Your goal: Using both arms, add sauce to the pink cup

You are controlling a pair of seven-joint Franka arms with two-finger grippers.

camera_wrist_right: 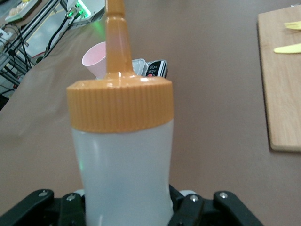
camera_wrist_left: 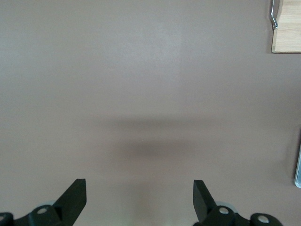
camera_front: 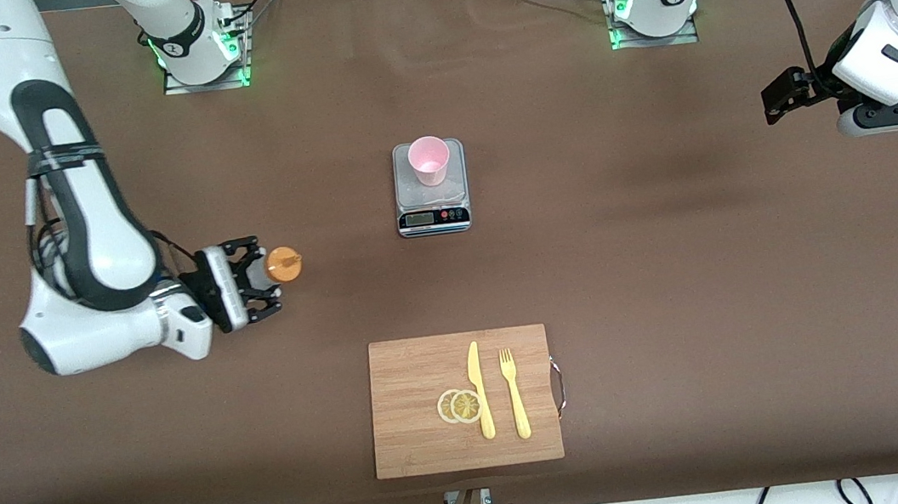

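Across the front view, the right gripper (camera_front: 257, 280) sat toward the right arm's end of the table, clamped on the sauce bottle (camera_front: 282, 265), whose orange cap faced up at the camera. The pink cup (camera_front: 429, 159) stood on a small kitchen scale (camera_front: 431, 199) at mid-table, well apart from the bottle and farther from the front camera than the cutting board (camera_front: 396, 378). That board carried two lemon slices (camera_front: 459, 406), a yellow knife (camera_front: 480, 389) and a yellow fork (camera_front: 513, 392). The left gripper (camera_front: 781, 98) waited over bare tablecloth at the left arm's end.

From the left wrist view, the left gripper's fingers (camera_wrist_left: 75, 197) stood wide with nothing between them, above plain brown cloth; a corner of the board showed at the edge.

From the right wrist view, the translucent bottle filled the picture, upright in the closed jaws, with the cup and scale seen past its nozzle.

The likely troubles, as I judged them: a hard squeeze could force sauce out before the nozzle reached the cup, and the light cup could tip or slide off the scale if the nozzle knocked its rim.

No brand or label showed on the bottle; the scale's display and buttons were too small to read.
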